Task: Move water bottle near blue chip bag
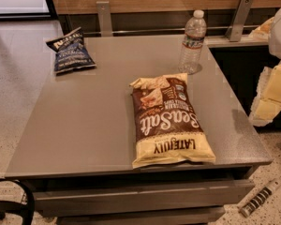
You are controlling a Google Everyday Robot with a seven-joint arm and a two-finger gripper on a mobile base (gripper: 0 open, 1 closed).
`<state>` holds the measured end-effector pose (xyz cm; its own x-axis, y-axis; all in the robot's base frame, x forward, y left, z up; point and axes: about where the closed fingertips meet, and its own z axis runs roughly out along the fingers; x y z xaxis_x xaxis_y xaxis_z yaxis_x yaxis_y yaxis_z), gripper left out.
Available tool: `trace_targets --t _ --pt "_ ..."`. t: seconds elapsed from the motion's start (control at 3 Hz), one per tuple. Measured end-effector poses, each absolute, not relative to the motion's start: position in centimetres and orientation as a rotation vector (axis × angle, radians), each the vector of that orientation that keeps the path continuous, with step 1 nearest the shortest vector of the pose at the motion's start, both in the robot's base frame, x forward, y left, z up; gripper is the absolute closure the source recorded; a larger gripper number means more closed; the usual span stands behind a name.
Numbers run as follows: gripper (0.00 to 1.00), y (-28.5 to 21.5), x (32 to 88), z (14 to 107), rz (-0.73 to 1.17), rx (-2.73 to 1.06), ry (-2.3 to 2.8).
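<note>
The water bottle (pixel 192 42) is clear plastic with a white cap and a thin label band. It stands upright at the far right of the grey table (pixel 84 121). The blue chip bag (pixel 70 51) is dark navy with white lettering and lies at the far left corner of the table. My gripper (pixel 271 93) shows as pale yellow and white parts at the right edge of the view. It is off the table's right side, below and to the right of the bottle, and touches nothing.
A large brown and cream "Sea Salt" bag (pixel 167 121) lies in the middle front of the table, between the bottle and the near edge. Two metal brackets (pixel 103 18) stand along the back wall. A striped object (pixel 260 198) lies on the floor at the lower right.
</note>
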<state>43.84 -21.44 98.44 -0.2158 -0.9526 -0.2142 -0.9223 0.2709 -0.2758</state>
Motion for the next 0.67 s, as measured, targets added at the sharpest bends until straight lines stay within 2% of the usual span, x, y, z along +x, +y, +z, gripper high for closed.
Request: trace_targets --t 0.67 --pt "0.00 -23.1 45.4 98.7 -0.129 -1.601 2.188"
